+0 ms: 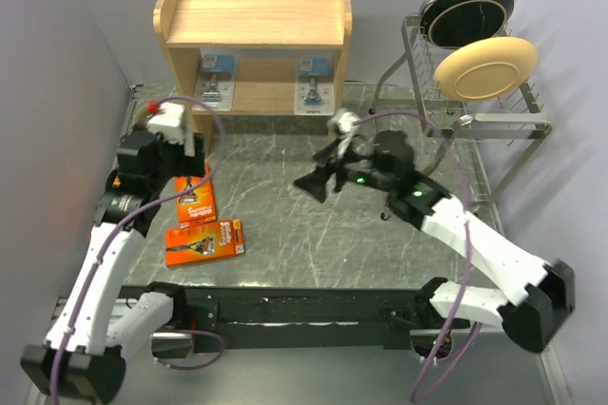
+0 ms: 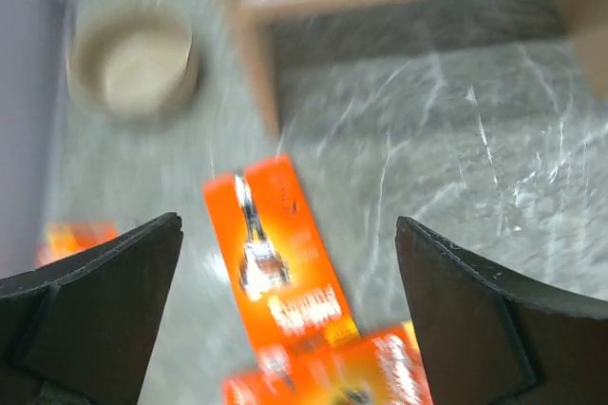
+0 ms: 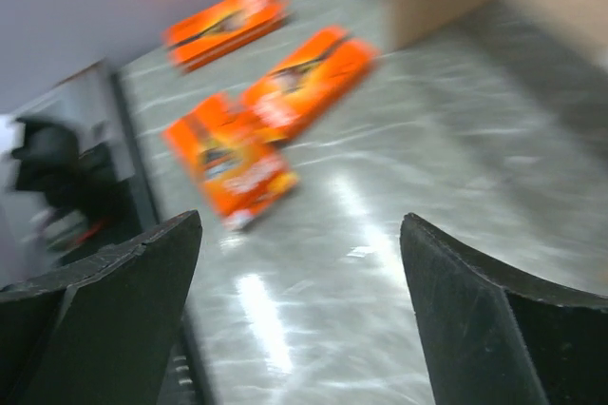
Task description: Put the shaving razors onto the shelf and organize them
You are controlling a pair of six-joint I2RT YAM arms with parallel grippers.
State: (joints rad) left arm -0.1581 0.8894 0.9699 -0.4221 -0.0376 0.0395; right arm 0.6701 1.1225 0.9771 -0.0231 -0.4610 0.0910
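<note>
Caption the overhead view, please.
Two blister packs on the shelf's lower board; orange packs on the table; left gripper, right gripper open.

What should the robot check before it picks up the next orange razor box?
1. Left gripper open and empty: ok.
2. Orange box lying flat right under it: ok.
3. Box free of its neighbours: not ok, a second orange box lies against one end.
4. Right gripper out of the way: ok, open and empty over the middle of the table.
5. Room on the shelf: ok, its top is bare; two blue packs sit lower down.
6. Exact aim: cannot tell, the wrist views are blurred.
</note>
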